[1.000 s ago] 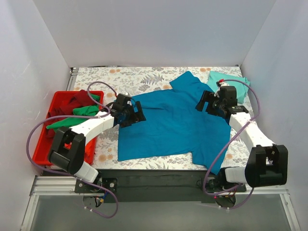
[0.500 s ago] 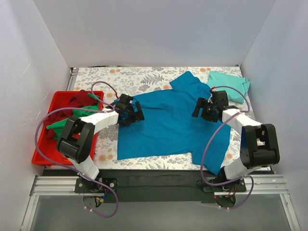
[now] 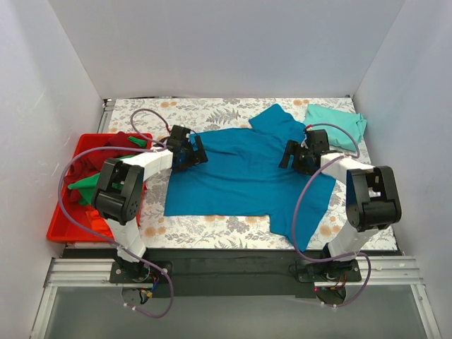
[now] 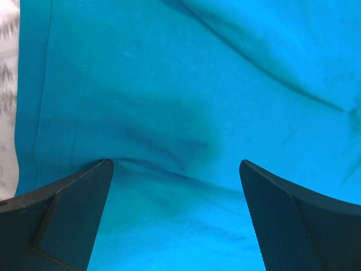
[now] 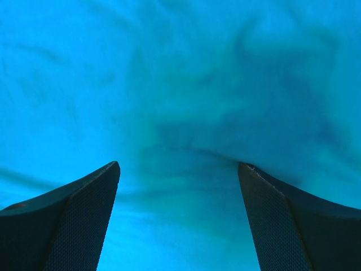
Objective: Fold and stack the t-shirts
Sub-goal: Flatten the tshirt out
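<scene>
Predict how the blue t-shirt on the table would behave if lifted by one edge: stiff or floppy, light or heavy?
Probably floppy: the blue t-shirt lies flat with soft creases and puckers under the open left gripper. Likely light, being thin cloth. Pushed, it would probably bunch rather than slide whole.

Jaws spread wide over rumpled blue t-shirt [image 5: 186, 84].

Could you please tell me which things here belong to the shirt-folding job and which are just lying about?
Part of the job: blue t-shirt, spread out; mint t-shirt, far right; bright green t-shirt and dark red t-shirt, heaped at the left.
Just lying about: red tray holding that heap; floral table cover.
</scene>
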Available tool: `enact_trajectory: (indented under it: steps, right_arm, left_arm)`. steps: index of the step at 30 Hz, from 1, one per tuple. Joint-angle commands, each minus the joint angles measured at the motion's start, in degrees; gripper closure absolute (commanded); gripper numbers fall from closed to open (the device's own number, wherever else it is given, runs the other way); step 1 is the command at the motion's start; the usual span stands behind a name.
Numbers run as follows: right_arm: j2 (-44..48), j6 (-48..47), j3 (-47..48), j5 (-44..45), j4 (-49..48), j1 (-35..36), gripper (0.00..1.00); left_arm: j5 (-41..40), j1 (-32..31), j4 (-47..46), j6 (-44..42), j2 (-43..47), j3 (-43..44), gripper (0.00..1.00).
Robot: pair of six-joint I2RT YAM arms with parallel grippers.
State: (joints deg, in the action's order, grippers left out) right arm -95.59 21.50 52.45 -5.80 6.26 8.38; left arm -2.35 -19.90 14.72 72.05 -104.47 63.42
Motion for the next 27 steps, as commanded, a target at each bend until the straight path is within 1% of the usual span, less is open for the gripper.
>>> enact_trajectory:
  steps: [1,7,10,12,15,17,18,19,20,21,22,23,24,25,26,27]
  right_arm:
    - [-5.12,0.83,3.26,-0.08,-0.37,0.14,0.08]
    - [-10.39,1.09,10.20,-1.49,0.24,0.14,0.08]
    - [-11.19,0.74,12.24,-2.98,0.86,0.14,0.08]
    - [-10.58,0.13,13.29,-4.21,1.12,0.06,0.08]
    - [-8.83,-1.10,14.52,-5.44,2.17,0.14,0.08]
    - [-7.42,-1.54,14.61,-7.02,2.44,0.14,0.07]
    - [-5.68,-1.63,14.35,-7.73,2.44,0.14,0.07]
    - [-4.70,-1.55,14.26,-8.34,2.61,0.14,0.07]
    - [-3.56,-1.20,13.92,-9.48,2.79,0.14,0.07]
    - [-1.29,-1.02,12.87,-9.92,2.96,0.14,0.07]
    - [0.04,-0.93,12.16,-10.28,3.49,0.14,0.07]
    - [1.45,-0.49,11.11,-10.72,3.75,0.14,0.07]
    - [4.68,-0.32,8.14,-10.72,3.76,0.14,0.07]
    - [6.45,-0.23,6.72,-10.72,3.84,0.14,0.07]
    - [8.21,-0.23,4.88,-10.63,3.93,0.14,0.07]
    - [11.71,-0.23,3.21,-10.28,4.02,0.14,0.07]
  left_arm:
    - [-0.73,1.00,2.86,-3.49,-5.21,2.48,0.05]
    - [-0.46,3.11,4.17,-4.81,-10.57,8.82,0.05]
    - [-0.38,3.38,4.79,-6.04,-11.64,12.42,0.04]
    - [1.47,3.29,4.70,-6.57,-11.20,14.10,0.05]
    - [-0.19,2.33,4.97,-7.45,-8.13,14.45,0.05]
    - [-1.95,1.80,5.40,-7.10,-3.83,13.58,0.05]
    - [-4.65,1.19,5.75,-6.49,-2.08,11.83,0.05]
    - [-6.07,0.92,6.02,-5.70,1.68,10.69,0.04]
    - [-7.83,0.74,7.15,-3.61,3.72,9.46,0.05]
    - [-11.50,0.39,7.77,-2.37,5.92,6.14,0.05]
    - [-13.54,0.22,8.21,-1.48,10.12,4.36,0.05]
    - [-15.30,-0.05,8.74,-0.43,12.33,2.08,0.06]
    - [-16.97,-0.57,8.92,1.06,14.36,-0.03,0.06]
    - [-19.94,-0.93,9.10,1.86,18.03,-4.05,0.07]
    - [-21.37,-1.10,10.14,2.56,19.55,-5.74,0.11]
    - [-22.34,-1.28,10.67,4.31,21.83,-7.24,0.14]
